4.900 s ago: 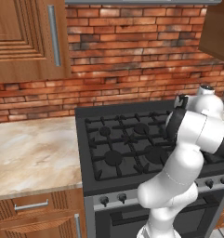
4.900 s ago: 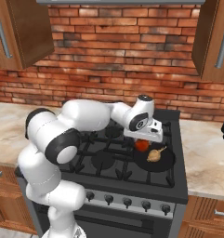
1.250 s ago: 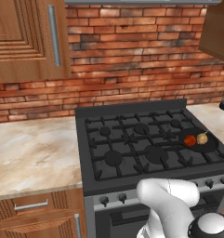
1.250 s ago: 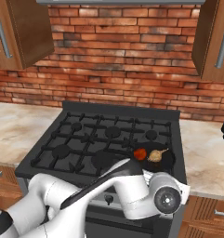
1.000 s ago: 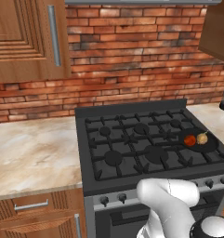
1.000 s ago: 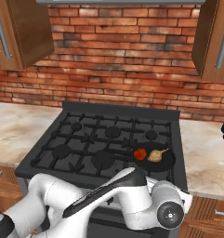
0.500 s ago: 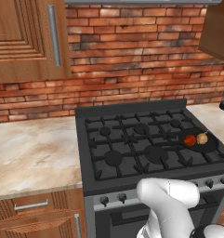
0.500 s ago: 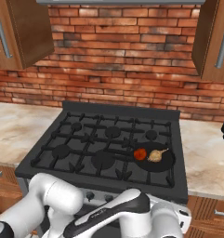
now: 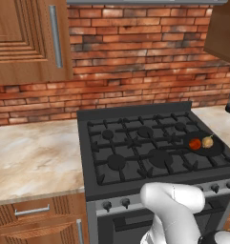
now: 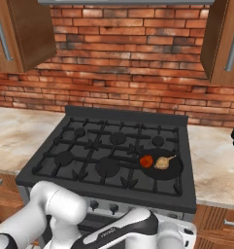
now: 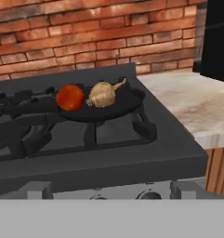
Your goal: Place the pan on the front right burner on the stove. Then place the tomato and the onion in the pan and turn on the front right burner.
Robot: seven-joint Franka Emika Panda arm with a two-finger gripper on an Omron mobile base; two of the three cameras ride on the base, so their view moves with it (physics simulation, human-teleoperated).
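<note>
The black pan rests on the front right burner of the stove. Inside it the red tomato lies beside the tan onion, nearly touching. My arm bends low in front of the stove's steel front, below the front right corner. The hand view looks over that front edge at the pan from close by. Nothing is held, and the jaws stand wide open.
Small black knobs line the stove's front. Marble counter runs left and right of the stove. A black appliance stands on the right counter. Wooden cabinets hang above, with a brick wall behind.
Since five seconds ago my arm left the pan and swung down before the stove. Over the last second the hand sank lower still. The tomato has come down into the pan, and the onion has not moved.
</note>
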